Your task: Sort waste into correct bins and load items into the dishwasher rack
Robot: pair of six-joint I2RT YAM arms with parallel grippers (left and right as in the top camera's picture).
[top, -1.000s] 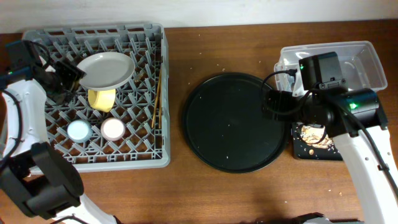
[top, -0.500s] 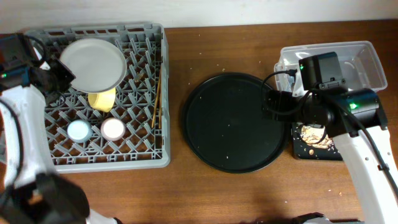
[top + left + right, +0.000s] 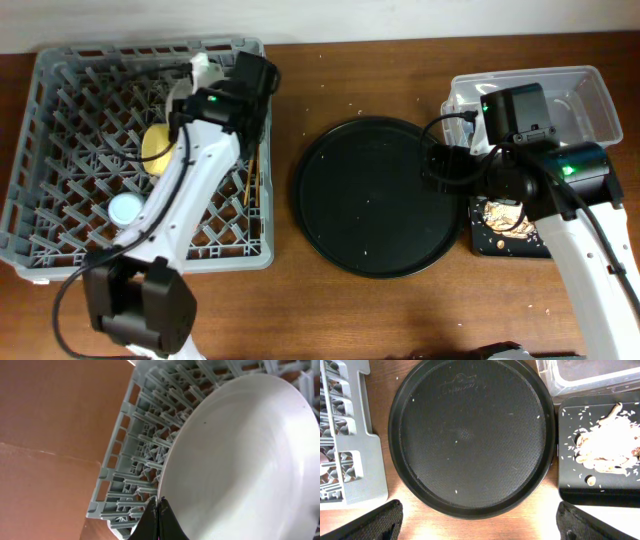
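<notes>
The pale plate [image 3: 240,455] fills the left wrist view, tilted up over the grey dishwasher rack [image 3: 125,485]. My left gripper [image 3: 159,501] is shut on its rim. In the overhead view the left arm crosses the rack [image 3: 60,250] to its back right part and hides the plate. The yellow bowl [image 3: 156,148], blue cup [image 3: 125,208] and chopsticks [image 3: 252,165] lie in the rack. My right gripper [image 3: 480,525] is open and empty above the right rim of the round black tray [image 3: 470,435]. Food scraps [image 3: 605,440] lie in the shallow black bin [image 3: 570,485].
The clear tub [image 3: 590,95] stands at the back right, touching the black bin [image 3: 500,240]. The round black tray [image 3: 375,195] sits between the rack and the bins. Crumbs dot the wooden table [image 3: 300,300].
The plate was at the rack's back left with my left gripper at its rim. Now the left arm reaches across to the rack's back right. The right arm has not moved.
</notes>
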